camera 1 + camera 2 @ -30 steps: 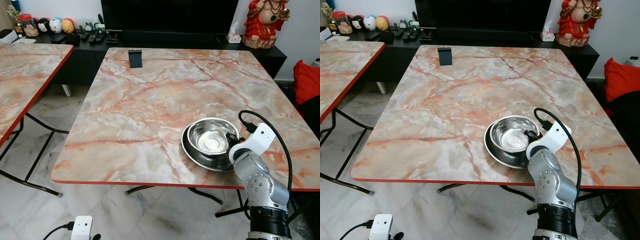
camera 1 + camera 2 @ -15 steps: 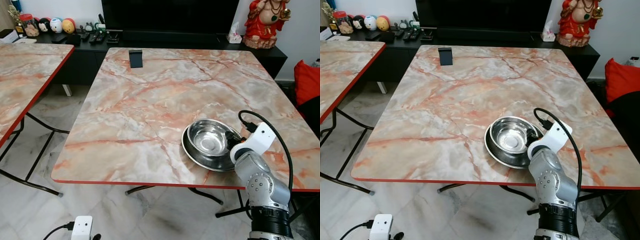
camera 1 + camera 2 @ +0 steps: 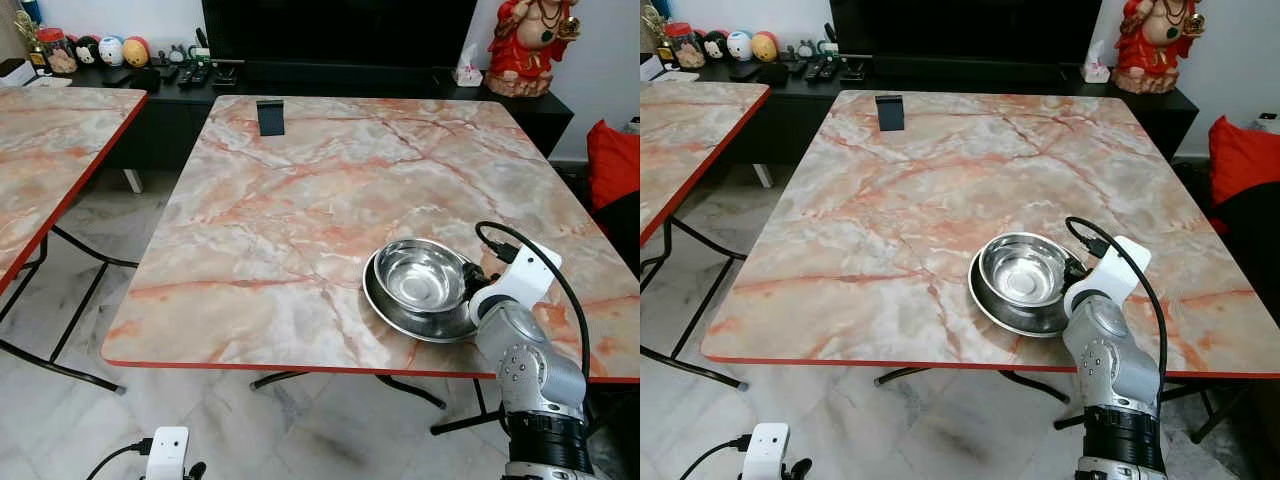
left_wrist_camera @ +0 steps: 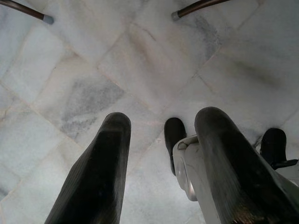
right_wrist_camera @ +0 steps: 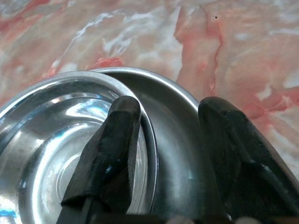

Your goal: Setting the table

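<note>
A shiny steel bowl [image 3: 420,275] rests inside a wider steel plate [image 3: 385,305] near the front right of the marble table [image 3: 300,180]. My right gripper [image 3: 470,281] is at the bowl's right side. In the right wrist view its fingers stand open and straddle the bowl [image 5: 51,140] rim: one finger [image 5: 114,140] lies inside the bowl, the other finger [image 5: 233,144] is over the plate [image 5: 173,154]. My left gripper [image 4: 163,116] hangs idle and open above the marble floor, near my own foot.
A small dark stand [image 3: 270,117] sits at the table's far left. A second marble table [image 3: 50,150] is to the left. Behind are a black console with remotes, a red statue [image 3: 527,45] and a red cushion [image 3: 612,160]. A white device [image 3: 166,455] sits on my left wrist above the floor.
The bowl has settled lower into the plate. My right wrist has shifted slightly to the right, away from the bowl's middle.
</note>
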Robot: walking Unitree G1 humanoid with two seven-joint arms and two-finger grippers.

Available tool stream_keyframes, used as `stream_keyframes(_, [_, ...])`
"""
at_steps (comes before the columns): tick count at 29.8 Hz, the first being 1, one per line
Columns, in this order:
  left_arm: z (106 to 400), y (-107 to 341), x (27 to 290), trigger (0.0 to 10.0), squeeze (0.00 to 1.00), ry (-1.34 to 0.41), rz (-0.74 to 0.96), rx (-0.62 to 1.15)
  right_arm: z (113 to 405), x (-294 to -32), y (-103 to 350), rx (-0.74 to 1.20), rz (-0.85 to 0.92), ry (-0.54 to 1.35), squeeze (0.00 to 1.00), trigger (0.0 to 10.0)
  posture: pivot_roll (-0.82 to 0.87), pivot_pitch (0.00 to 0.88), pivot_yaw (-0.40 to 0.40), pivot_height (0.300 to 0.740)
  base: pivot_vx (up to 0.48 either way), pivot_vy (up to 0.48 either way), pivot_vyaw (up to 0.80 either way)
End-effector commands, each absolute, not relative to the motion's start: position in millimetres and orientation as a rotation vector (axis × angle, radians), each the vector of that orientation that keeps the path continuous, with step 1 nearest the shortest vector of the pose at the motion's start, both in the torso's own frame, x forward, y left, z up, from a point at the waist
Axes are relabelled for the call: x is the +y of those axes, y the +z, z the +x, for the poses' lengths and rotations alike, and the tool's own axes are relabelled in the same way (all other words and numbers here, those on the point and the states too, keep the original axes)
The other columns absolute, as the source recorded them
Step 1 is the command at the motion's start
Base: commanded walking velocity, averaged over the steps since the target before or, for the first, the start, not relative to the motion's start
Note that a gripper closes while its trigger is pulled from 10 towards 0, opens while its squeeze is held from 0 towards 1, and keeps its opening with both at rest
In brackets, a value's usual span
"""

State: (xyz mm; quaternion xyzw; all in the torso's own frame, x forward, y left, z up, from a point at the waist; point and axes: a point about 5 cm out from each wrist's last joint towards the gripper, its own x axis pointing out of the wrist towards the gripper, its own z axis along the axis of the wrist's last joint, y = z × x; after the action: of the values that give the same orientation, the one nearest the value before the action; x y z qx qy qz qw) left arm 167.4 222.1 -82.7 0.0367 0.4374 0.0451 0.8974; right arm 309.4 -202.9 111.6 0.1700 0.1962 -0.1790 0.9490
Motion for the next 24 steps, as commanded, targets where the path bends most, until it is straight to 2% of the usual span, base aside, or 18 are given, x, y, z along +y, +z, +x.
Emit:
stream_keyframes(1, [164.3,-84.8,220.6,10.0,0.0,0.087,0.082,0.926,310.0,-205.8,112.3,0.411,0.328,-0.377,0.0,10.0,-0.07,0.0,-0.037,0.74,0.0,0.0,0.0])
stream_keyframes(24, [163.7,-85.5,218.5,10.0,0.0,0.087,0.074,0.926,306.8,-216.2,115.3,0.397,0.18,-0.433,0.0,10.0,-0.07,0.0,-0.038,0.74,0.0,0.0,0.0])
